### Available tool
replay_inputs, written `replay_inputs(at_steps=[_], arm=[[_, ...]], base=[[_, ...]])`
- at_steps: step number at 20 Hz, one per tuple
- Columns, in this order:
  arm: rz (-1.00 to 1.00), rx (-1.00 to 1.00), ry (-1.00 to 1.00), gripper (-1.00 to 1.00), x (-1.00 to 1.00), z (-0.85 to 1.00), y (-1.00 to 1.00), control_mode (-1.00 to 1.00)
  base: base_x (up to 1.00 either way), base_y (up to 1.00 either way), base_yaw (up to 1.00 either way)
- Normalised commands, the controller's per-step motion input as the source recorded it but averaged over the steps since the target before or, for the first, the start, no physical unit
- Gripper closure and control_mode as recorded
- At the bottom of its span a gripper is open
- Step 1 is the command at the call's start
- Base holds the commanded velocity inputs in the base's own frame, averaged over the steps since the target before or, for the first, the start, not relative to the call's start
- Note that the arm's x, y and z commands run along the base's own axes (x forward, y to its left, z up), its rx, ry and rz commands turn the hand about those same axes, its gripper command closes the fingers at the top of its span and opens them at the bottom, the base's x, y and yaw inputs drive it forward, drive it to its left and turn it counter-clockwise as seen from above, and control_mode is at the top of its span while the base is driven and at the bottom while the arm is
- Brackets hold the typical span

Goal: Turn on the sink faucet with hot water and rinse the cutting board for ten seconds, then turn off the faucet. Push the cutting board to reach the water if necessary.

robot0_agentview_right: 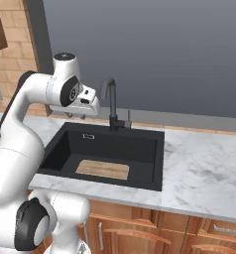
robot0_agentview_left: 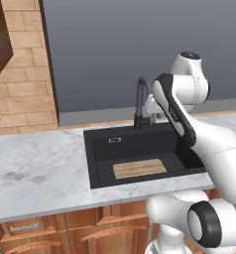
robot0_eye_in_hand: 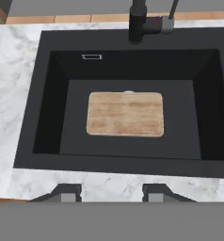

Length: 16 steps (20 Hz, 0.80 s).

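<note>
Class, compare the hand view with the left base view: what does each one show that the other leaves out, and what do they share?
Hand view alone: the claw, its two dark tips apart with nothing between them, above the front counter edge, and the faucet's small side lever.

Left base view alone: the robot's white arm, the brick wall and the wooden cabinet fronts.

Both: the black sink, the cutting board lying flat on its floor, the sink faucet with no water running, and the marble counter.

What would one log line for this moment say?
gripper: open, above sink | cutting board: flat in basin | sink faucet: no water running
</note>
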Motion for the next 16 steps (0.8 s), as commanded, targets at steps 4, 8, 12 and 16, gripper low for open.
replay_inputs(at_steps=[4, 8, 12, 16], arm=[[0.0, 0.0, -0.03, -1.0, 0.0, -0.02, -0.06, -1.0], [0.01, 0.0, -0.04, -1.0, -0.11, -0.04, -0.45, -1.0], [0.03, 0.01, -0.06, -1.0, -0.06, -0.08, -0.63, -1.0], [0.05, 0.03, -0.09, -1.0, 0.0, -0.09, -0.66, -1.0]], base=[[0.0, 0.0, 0.0], [0.0, 0.0, 0.0], [0.0, 0.0, 0.0], [0.0, 0.0, 0.0]])
